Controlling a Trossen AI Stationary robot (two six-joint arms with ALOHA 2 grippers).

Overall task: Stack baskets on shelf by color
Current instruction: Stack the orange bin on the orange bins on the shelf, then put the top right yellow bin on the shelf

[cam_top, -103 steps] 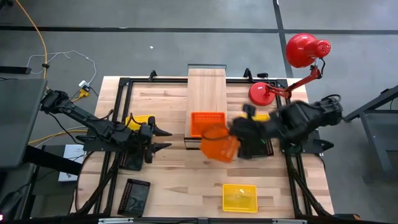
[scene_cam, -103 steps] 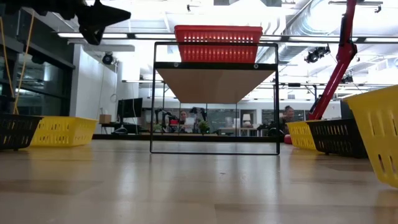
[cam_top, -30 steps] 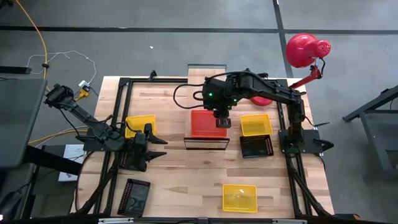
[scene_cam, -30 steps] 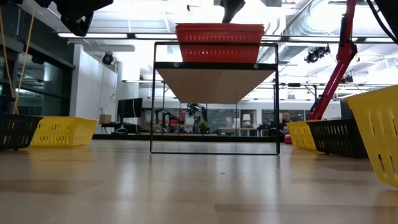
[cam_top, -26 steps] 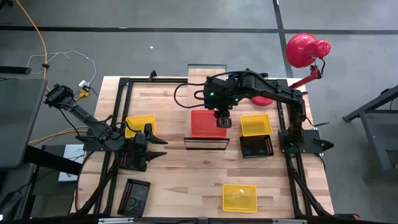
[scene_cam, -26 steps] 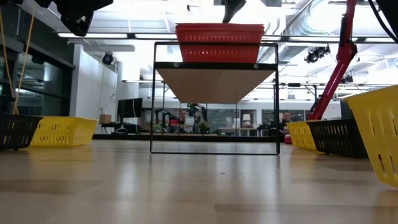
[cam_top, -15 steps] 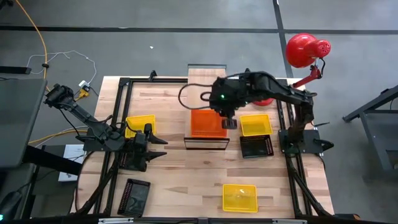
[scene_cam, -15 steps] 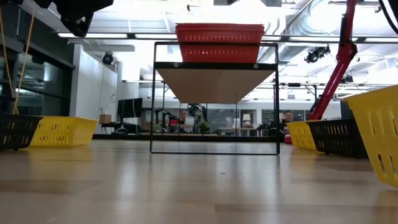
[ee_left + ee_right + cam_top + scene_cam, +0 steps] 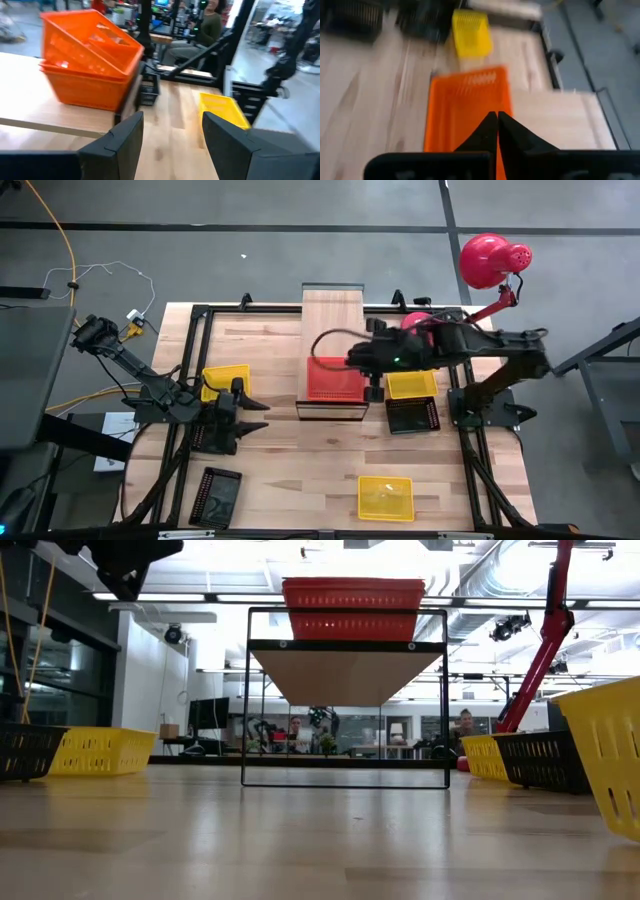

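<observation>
Two orange baskets (image 9: 335, 380) sit nested on the near end of the light-wood shelf (image 9: 333, 320). In the left wrist view the upper orange basket (image 9: 87, 35) lies tilted in the lower one. My right gripper (image 9: 369, 386) hovers shut by the stack's right side, and its wrist view shows the orange basket (image 9: 465, 110) below the gripper (image 9: 497, 118). My left gripper (image 9: 258, 414) waits open left of the shelf, also seen as the gripper (image 9: 172, 127). Yellow baskets (image 9: 226, 380) (image 9: 412, 383) (image 9: 385, 497) and black baskets (image 9: 218, 492) (image 9: 412, 417) rest on the table.
A red desk lamp (image 9: 485, 265) stands at the table's far right corner. The far part of the shelf plank is bare. In the low view the shelf's dark frame (image 9: 346, 700) stands mid-table, with baskets at both sides. People sit in the room beyond.
My right gripper has shifted slightly left and toward the table's far side, still by the orange stack. It has left the low view's top. The orange baskets stay on the shelf.
</observation>
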